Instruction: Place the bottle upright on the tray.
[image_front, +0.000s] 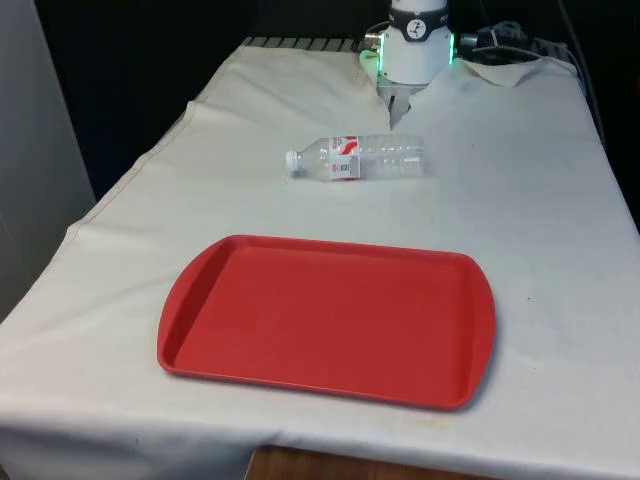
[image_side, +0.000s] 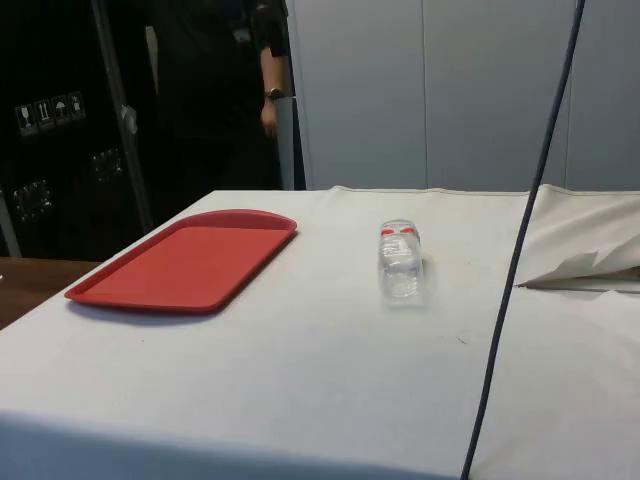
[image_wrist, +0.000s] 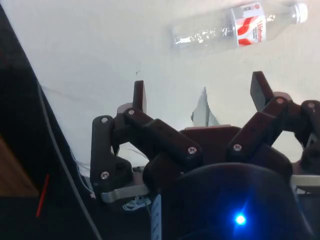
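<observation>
A clear plastic bottle (image_front: 356, 158) with a white cap and a red-and-white label lies on its side on the white cloth, cap towards the front view's left. The side view has the bottle (image_side: 400, 263) end-on, and from the wrist the bottle (image_wrist: 240, 27) lies beyond the fingertips. A red tray (image_front: 330, 320) sits flat nearer the table's front edge with nothing on it; the tray (image_side: 190, 262) is a short way from the bottle. My gripper (image_front: 397, 110) hangs just behind the bottle, above the cloth. The gripper (image_wrist: 200, 92) is open and holds nothing.
A crumpled fold of cloth (image_front: 510, 72) lies at the back on the front view's right. A black cable (image_side: 520, 250) hangs down across the side view. A person (image_side: 235, 90) in dark clothes stands behind the table near dark cabinets.
</observation>
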